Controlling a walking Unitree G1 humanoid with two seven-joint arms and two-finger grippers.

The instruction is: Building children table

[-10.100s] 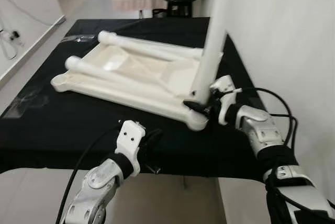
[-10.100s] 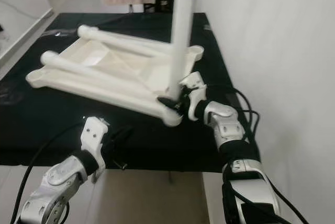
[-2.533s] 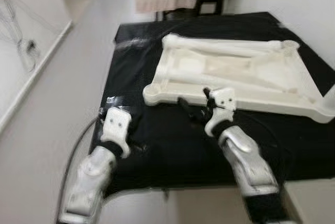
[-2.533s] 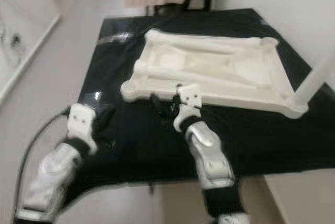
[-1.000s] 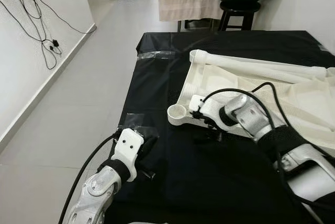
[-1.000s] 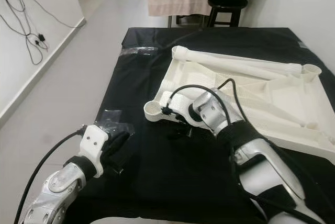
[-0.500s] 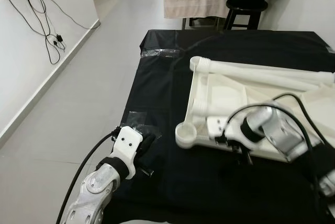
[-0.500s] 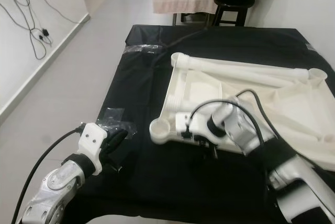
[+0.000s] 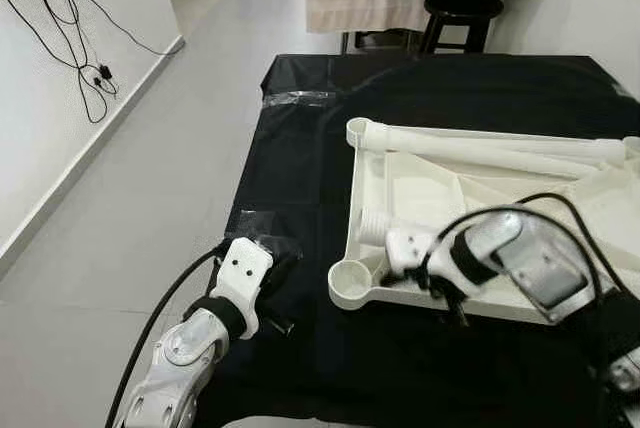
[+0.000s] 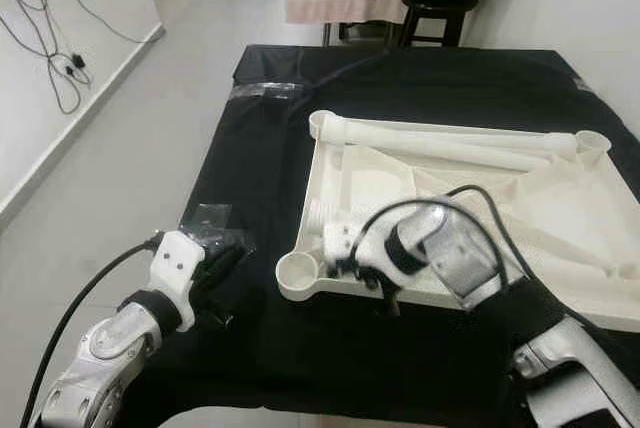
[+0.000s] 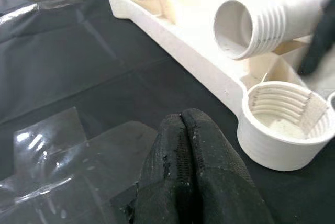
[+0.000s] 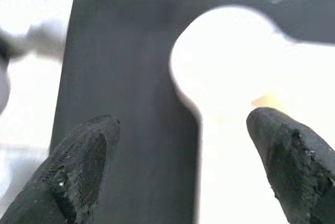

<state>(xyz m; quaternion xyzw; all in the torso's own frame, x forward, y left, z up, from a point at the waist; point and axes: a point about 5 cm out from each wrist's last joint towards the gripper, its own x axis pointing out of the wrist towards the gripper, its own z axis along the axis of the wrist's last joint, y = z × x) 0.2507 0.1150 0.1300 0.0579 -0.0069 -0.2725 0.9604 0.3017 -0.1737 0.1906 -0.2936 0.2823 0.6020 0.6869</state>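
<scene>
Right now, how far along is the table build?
Early. The white tabletop lies upside down on the black cloth, and its near corner socket is empty. Loose legs lie in it. The right gripper, jaws open, is at that edge; the left gripper is shut.

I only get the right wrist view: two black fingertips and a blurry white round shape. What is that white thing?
Observer: A round corner socket of an upturned white plastic children's table top; the right hand sits open at its near edge.
Operator: Is the socket empty?
Observer: Yes, bare threads inside; a threaded white leg tube lies beside it.
Operator: And the other hand?
Observer: The left hand is shut, over clear tape on the black cloth.
</scene>
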